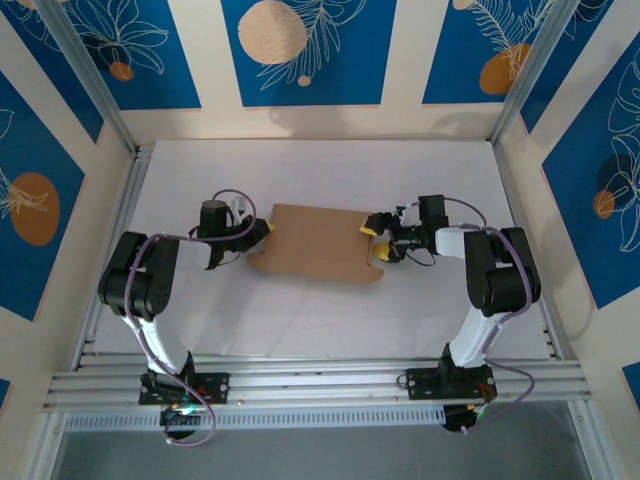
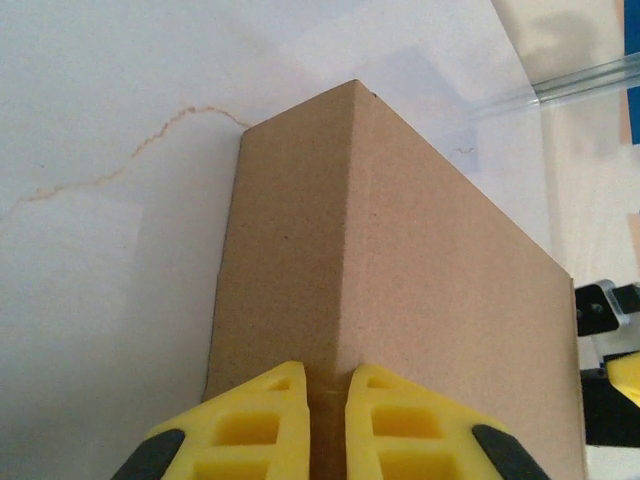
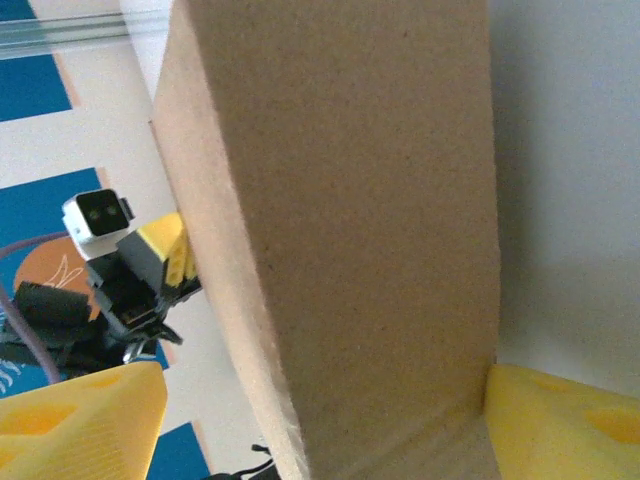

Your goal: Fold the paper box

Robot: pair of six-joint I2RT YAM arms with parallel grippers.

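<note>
From above, the paper box [image 1: 315,240] lies on the white table [image 1: 320,170], with the left gripper [image 1: 262,232] at its left end and the right gripper [image 1: 376,240] at its right. Left wrist: yellow fingers [image 2: 260,425] clenched on the box's raised crease, cardboard pinched between them. Right wrist: fingers [image 3: 80,420] spread wide astride the box's end, grasping nothing; one touches its edge, the other stands apart.

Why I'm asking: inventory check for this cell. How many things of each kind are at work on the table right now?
Cardboard: 1, the paper box
Grippers: 2, the left gripper and the right gripper, one at each end of the box
Total: 3
</note>
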